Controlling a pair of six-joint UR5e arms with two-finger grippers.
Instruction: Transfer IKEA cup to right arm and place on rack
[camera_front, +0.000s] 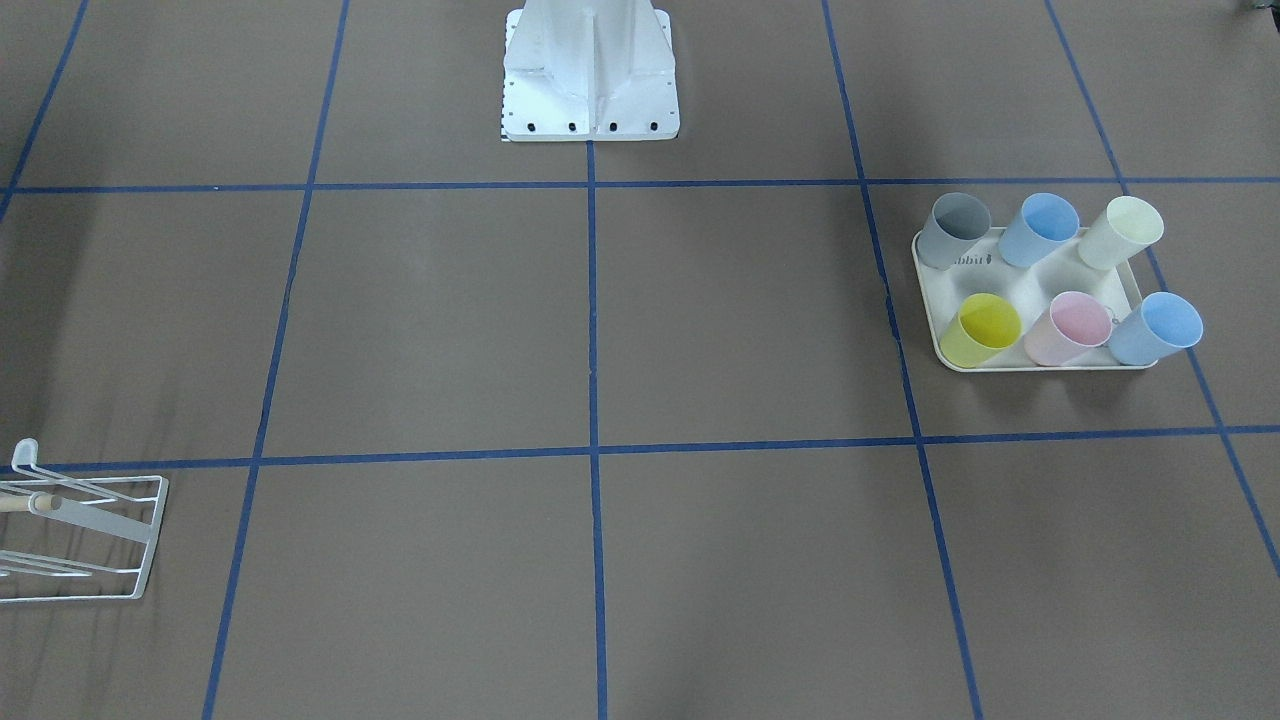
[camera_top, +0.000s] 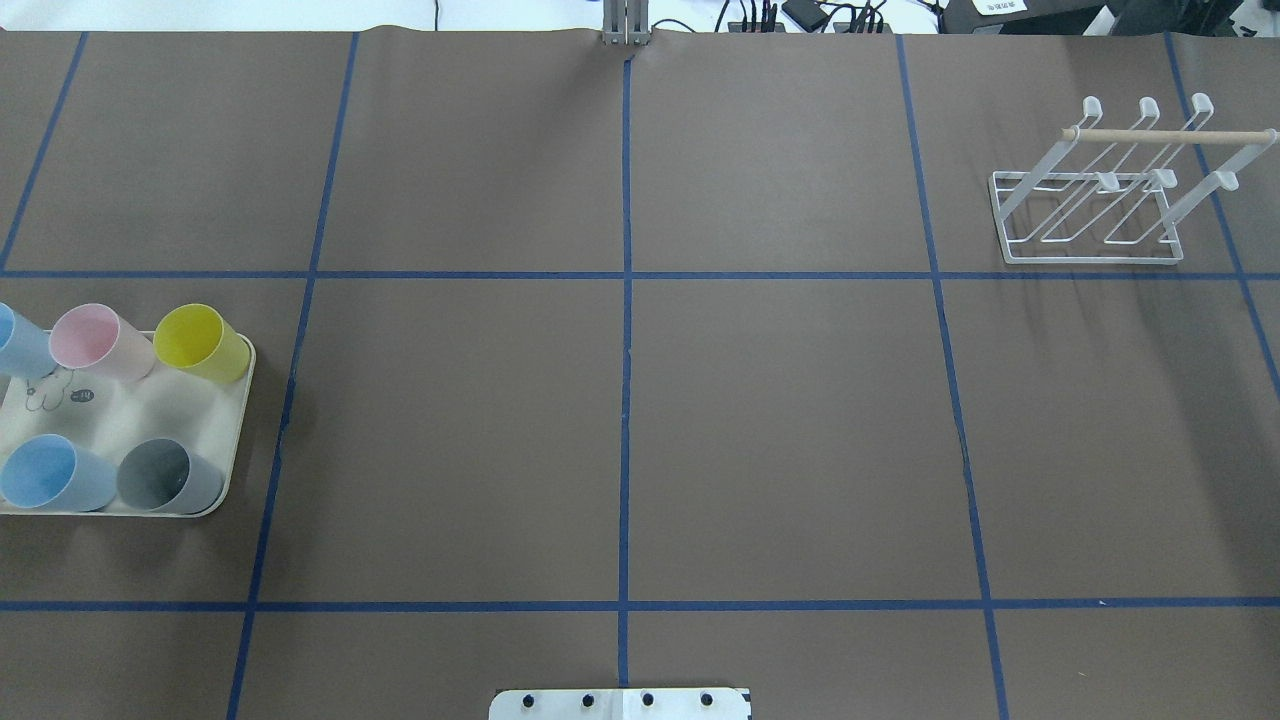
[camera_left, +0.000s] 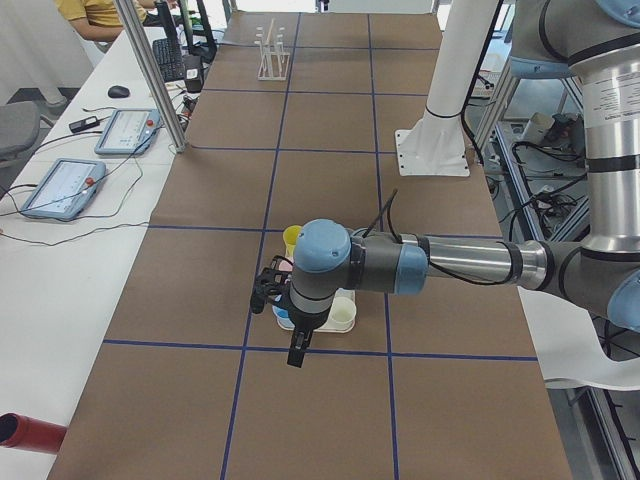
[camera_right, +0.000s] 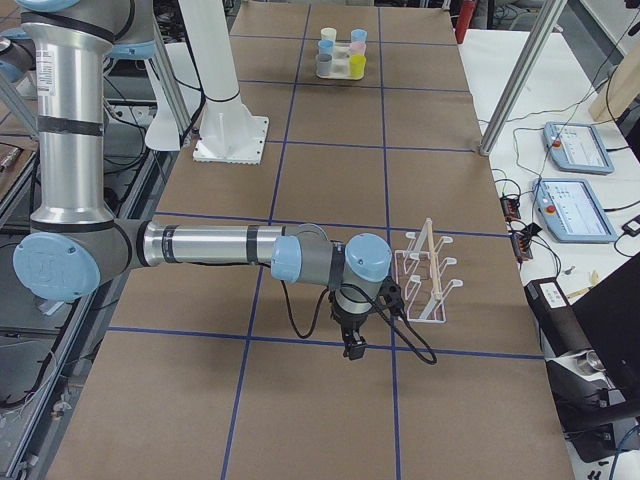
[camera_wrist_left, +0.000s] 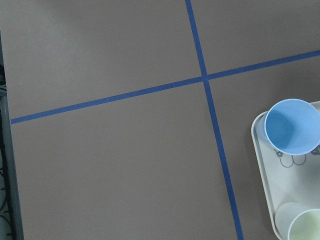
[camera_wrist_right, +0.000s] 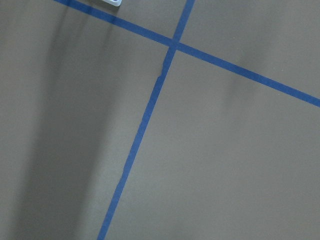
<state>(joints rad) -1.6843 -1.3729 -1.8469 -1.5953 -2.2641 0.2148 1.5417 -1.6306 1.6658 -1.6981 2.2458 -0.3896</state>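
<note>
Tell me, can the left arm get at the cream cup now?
Probably yes: the left gripper hangs beside the tray, the cream cup stands at its near end, and nothing lies between them.

Brown table (camera_top: 450, 420) gridded with blue tape (camera_top: 625, 400); white bench (camera_left: 60, 290) holds what seem tablets (camera_left: 62, 187).

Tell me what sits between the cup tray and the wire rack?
Nothing stands there: the overhead view shows only brown table cover and blue tape lines between the tray and the rack.
</note>
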